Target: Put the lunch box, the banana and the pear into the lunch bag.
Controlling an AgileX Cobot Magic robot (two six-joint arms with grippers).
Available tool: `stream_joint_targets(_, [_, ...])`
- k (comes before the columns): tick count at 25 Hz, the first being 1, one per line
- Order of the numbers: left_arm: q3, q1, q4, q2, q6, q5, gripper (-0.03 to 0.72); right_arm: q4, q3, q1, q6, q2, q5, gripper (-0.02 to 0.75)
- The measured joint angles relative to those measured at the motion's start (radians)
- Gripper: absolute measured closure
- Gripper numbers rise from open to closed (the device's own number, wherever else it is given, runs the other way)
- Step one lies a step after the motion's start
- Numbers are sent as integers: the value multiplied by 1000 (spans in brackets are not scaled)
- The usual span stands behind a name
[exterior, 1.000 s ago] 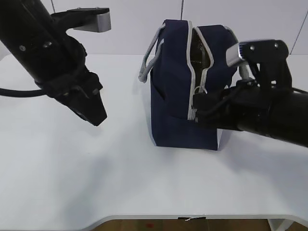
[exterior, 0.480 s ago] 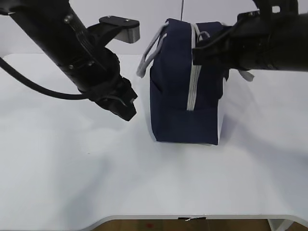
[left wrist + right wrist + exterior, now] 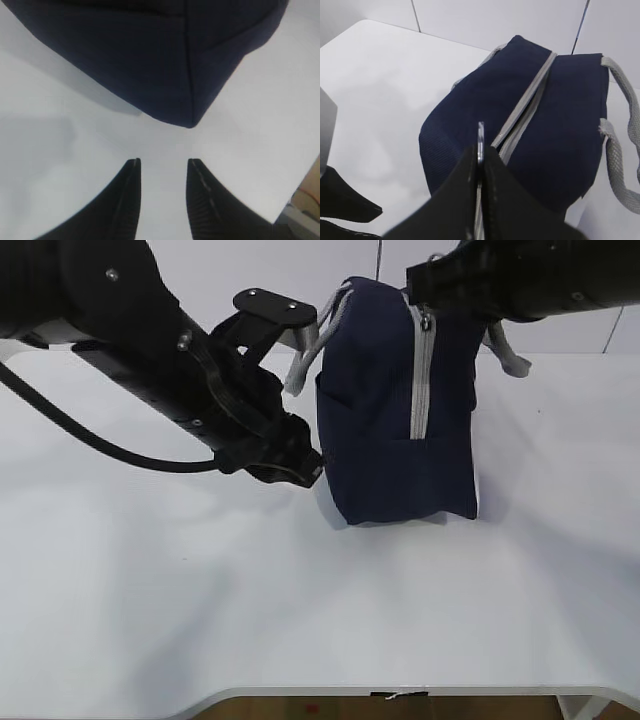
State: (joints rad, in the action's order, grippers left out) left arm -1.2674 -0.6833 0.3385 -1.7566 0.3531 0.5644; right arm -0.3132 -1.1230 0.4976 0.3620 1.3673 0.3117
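The navy lunch bag [image 3: 400,430] stands on the white table, its grey zipper [image 3: 420,375] closed along the near end but still open over the top. My right gripper [image 3: 425,302] is at the bag's top end, shut on the metal zipper pull [image 3: 480,137]. The bag [image 3: 555,125] takes up the middle and right of the right wrist view. My left gripper [image 3: 310,465] is open and empty, low beside the bag's left bottom corner [image 3: 187,120], its fingertips [image 3: 134,165] a short way from the fabric. The lunch box, the banana and the pear are out of view.
Grey rope handles [image 3: 305,365] hang at the bag's left and right [image 3: 505,350]. The table's front edge [image 3: 400,692] runs along the bottom. Bare white tabletop [image 3: 150,590] lies in front and left of the bag.
My right gripper has pulled the zipper pull up the bag's end to the top, closing the near end only. My left arm has moved right to the bag's lower left corner. The bag tilted slightly.
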Motion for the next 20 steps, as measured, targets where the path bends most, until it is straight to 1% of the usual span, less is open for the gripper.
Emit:
stream_joint_targets(4, [3,-25,50,-2,2,-74,447,42,-9,0,0,4,14,731])
stream_joint_targets(8, [3,-52,82,-2,2,-86,447,68,-14,0,0,21,16,731])
stream_joint_targets(13, [5,-56,119,-2,4,-107,447,79,-14,0,0,31,16,731])
stream_joint_targets(20, [5,-56,143,-2,29,-212,447,121,-15,0,0,31,5,731])
